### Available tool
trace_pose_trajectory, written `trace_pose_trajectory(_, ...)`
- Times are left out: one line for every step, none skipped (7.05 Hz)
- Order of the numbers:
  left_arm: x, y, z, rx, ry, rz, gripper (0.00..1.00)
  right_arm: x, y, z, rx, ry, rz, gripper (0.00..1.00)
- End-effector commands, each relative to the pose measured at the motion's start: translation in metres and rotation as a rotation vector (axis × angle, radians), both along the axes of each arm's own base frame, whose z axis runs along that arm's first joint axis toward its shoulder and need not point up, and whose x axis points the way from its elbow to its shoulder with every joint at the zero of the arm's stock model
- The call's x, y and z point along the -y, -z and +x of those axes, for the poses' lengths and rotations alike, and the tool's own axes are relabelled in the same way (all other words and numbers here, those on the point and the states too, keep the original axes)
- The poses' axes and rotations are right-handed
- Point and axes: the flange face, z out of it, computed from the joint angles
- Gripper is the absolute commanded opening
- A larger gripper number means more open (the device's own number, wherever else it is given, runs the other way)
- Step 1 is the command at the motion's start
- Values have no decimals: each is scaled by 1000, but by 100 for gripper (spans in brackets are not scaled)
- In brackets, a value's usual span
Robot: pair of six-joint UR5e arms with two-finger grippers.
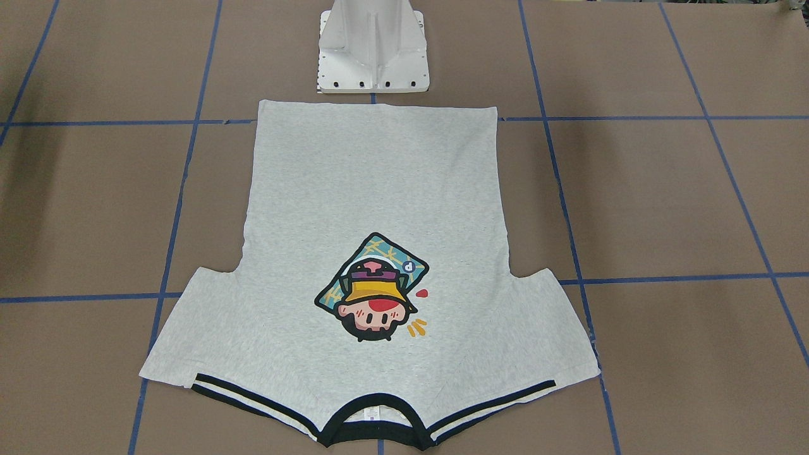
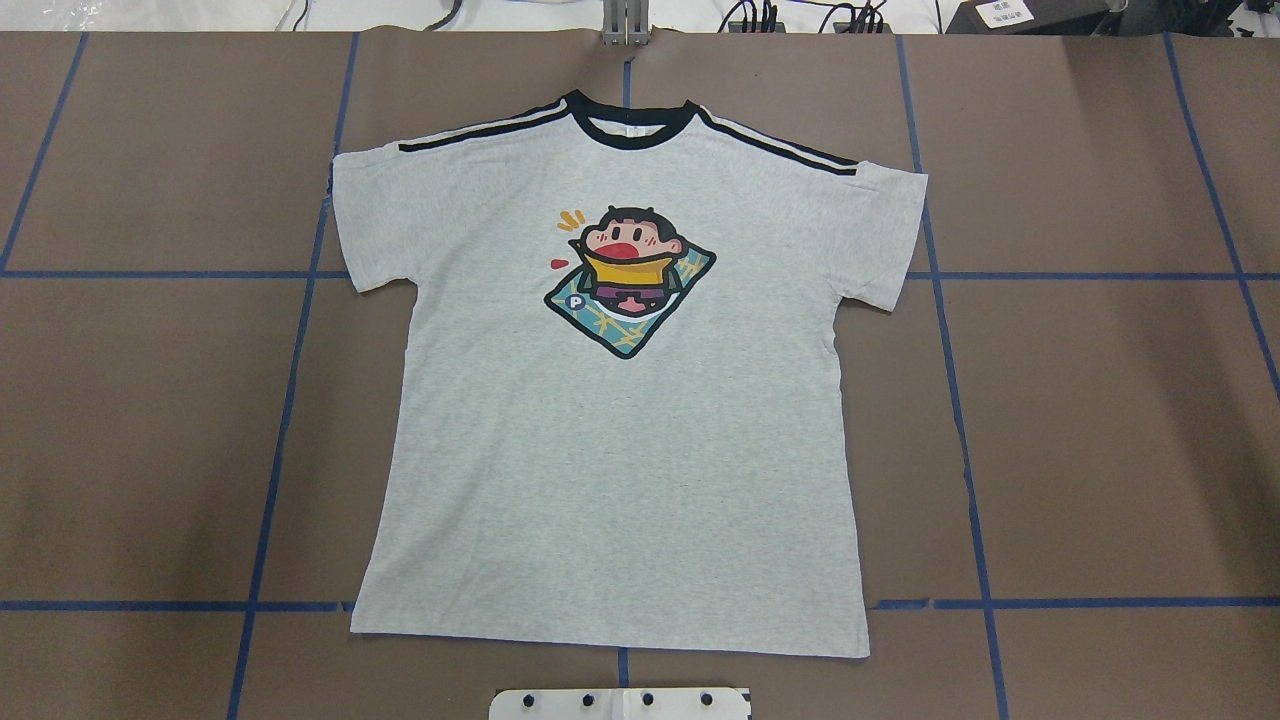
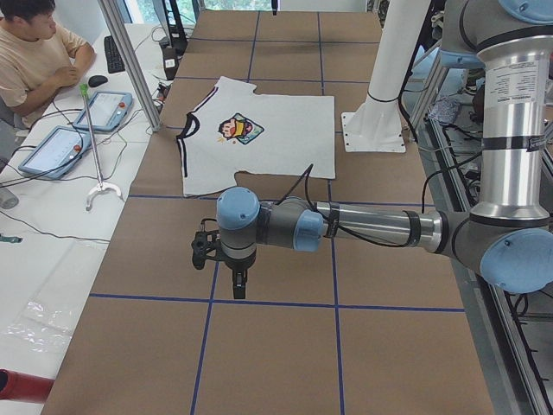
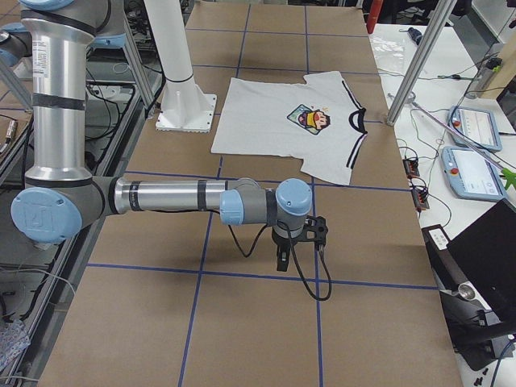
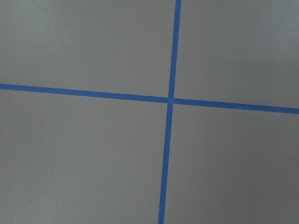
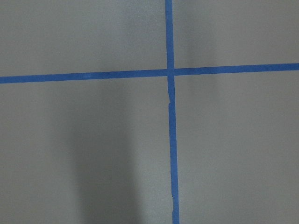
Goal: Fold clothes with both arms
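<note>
The clothes are one light grey T-shirt (image 1: 379, 189) (image 2: 620, 470) lying flat and spread out, print side up, hem toward the robot's base, neck band at the far side. In the exterior left view it lies mid-table (image 3: 285, 147), far beyond my left gripper (image 3: 238, 288), which hangs on the near left arm (image 3: 371, 226) over bare table. In the exterior right view my right gripper (image 4: 281, 262) hangs the same way on the right arm (image 4: 161, 196), well short of the shirt (image 4: 266, 121). I cannot tell whether either gripper is open or shut. Both wrist views show only brown table and blue tape.
The white pedestal (image 1: 373, 50) (image 3: 380, 112) stands just behind the shirt's hem. Blue tape lines (image 2: 290, 400) grid the brown table. A person (image 3: 34, 52) sits at a side desk with tablets (image 3: 95, 108) (image 4: 476, 129). A metal post (image 3: 130, 60) rises at the table's far edge.
</note>
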Motion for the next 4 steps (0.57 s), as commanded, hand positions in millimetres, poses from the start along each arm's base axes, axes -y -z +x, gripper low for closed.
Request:
trace_pose_trajectory(2,7,0,1,-1,16,100,0,3,-1,4,-5,1,100)
trace_pose_trajectory(0,20,0,3,-3,44,100,0,3,-2,12,-6,-5,100)
trace_pose_trajectory(0,22,-1,7,-3,53,100,0,1,-2,12,-7,-9,100)
trace_pose_trajectory(-2,29,0,6,-4,66,100,0,4,-3,23,-5,-2,100)
